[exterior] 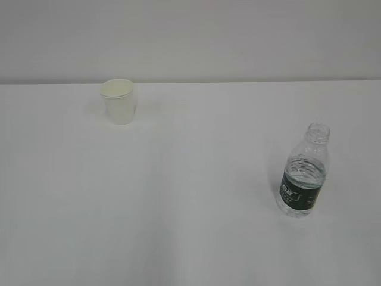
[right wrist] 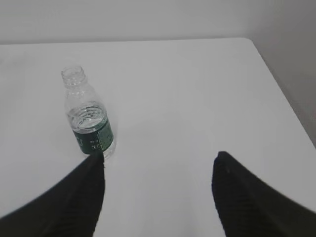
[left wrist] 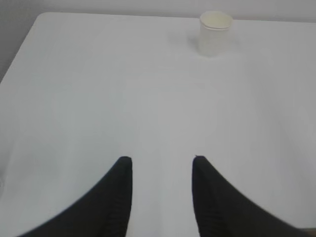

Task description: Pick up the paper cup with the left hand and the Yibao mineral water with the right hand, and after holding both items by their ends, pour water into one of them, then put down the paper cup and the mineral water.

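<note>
paper cup [exterior: 119,100] stands upright at the far left of your white table [exterior: 190,238], well apart from the uncapped water bottle [exterior: 303,176] standing near right. your left gripper [left wrist: 162,168] and right gripper [right wrist: 159,168] both hang parted, empty.

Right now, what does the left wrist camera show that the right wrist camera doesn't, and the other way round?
Only the left wrist view shows the paper cup, standing upright near the far edge of the table, well ahead of the left hand, whose fingers are apart and hold nothing. Only the right wrist view shows the Yibao mineral water, upright and capless, just beyond the left finger of the right hand, which is open too. Both share the white table and a pale wall behind.
</note>
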You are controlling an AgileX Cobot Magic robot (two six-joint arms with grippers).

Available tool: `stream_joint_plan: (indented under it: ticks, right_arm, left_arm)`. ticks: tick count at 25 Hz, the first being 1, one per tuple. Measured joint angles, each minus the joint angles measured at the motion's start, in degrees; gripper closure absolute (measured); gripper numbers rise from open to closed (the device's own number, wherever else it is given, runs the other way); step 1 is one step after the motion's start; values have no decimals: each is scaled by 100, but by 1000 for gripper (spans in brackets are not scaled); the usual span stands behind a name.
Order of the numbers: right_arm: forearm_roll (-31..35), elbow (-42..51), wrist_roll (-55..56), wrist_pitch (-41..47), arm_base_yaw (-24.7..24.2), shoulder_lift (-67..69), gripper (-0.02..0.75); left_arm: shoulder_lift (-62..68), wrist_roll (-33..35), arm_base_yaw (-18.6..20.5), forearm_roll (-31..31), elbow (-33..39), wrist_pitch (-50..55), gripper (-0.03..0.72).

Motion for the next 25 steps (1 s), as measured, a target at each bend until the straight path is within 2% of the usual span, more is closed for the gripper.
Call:
stream_joint_plan:
  ticks: [4,9,16,21,25]
  right_arm:
    - [0,0,0,-336,0,129,218]
    - [18,0,0,-1061,0,694,218]
    - [343,0,11,-2360,0,1314,219]
    - [572,0,-46,-2922,0,1711,219]
    - [585,24,-169,-3473,0,1991,219]
  left_arm:
    - [736,0,0,-5,-264,-530,400]
    - [1139,0,0,19,-340,-1717,401]
    - [1513,0,0,177,-340,-2291,402]
    - [2103,0,0,325,-340,-3448,403]
    - [2965,-21,0,177,-205,-4504,404]
